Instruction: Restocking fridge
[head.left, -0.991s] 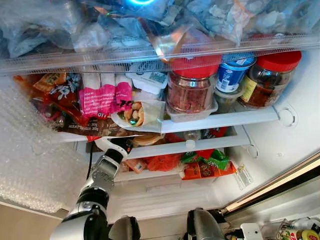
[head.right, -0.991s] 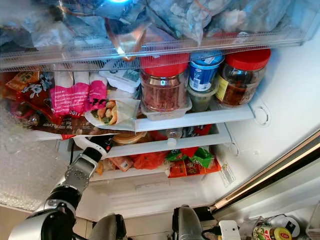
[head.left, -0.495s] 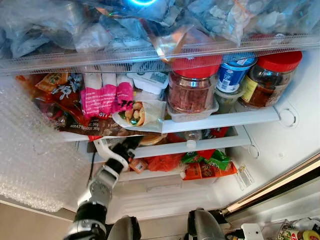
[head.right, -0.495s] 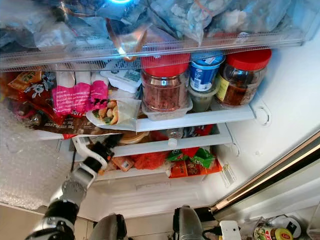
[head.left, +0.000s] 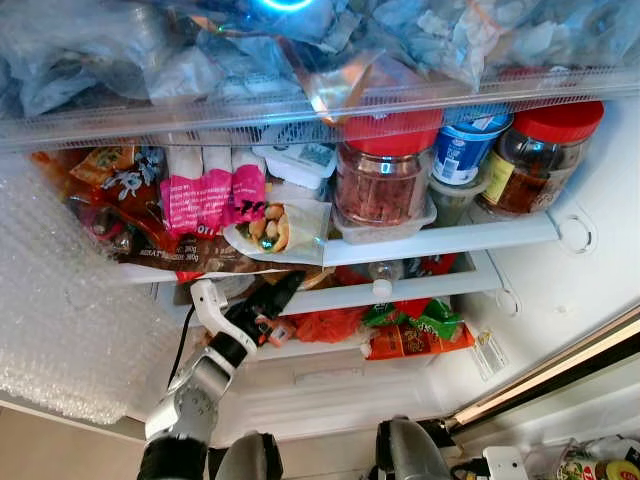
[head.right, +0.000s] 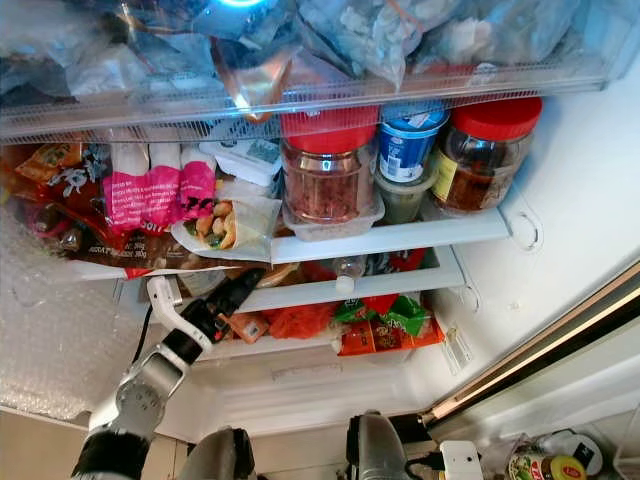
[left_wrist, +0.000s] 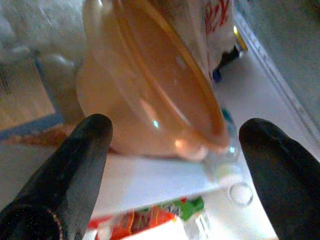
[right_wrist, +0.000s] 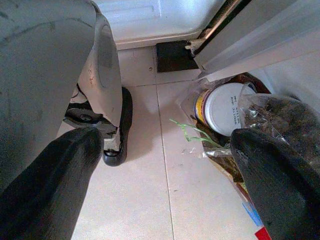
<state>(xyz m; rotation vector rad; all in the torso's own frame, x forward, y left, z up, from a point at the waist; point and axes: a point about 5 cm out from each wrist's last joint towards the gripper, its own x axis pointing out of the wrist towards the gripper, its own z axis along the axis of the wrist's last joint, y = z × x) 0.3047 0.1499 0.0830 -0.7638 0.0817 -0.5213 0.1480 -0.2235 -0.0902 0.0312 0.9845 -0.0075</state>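
Our left hand (left_wrist: 172, 150) reaches open-fingered into the fridge, with a translucent orange tub (left_wrist: 150, 95) just ahead of its fingertips (left_wrist: 92, 135) on the white shelf (head.left: 400, 292). Above the hand we count two red-lidded jars (head.left: 380, 175) and one blue-lidded cup (head.left: 466, 148), with pink packets (head.left: 205, 195) crowding nearer. Our right hand (right_wrist: 165, 145) hangs open over the tiled floor (right_wrist: 145, 195), beside one white-lidded tub (right_wrist: 225, 107).

Two red-lidded jars, one (head.left: 385, 175) mid-shelf and one (head.left: 537, 160) at the right end. One blue-and-white tub (head.left: 465, 148) between them. Two pink packets (head.left: 208, 195). One packet of wraps. One orange lidded bowl (left_wrist: 150, 95).
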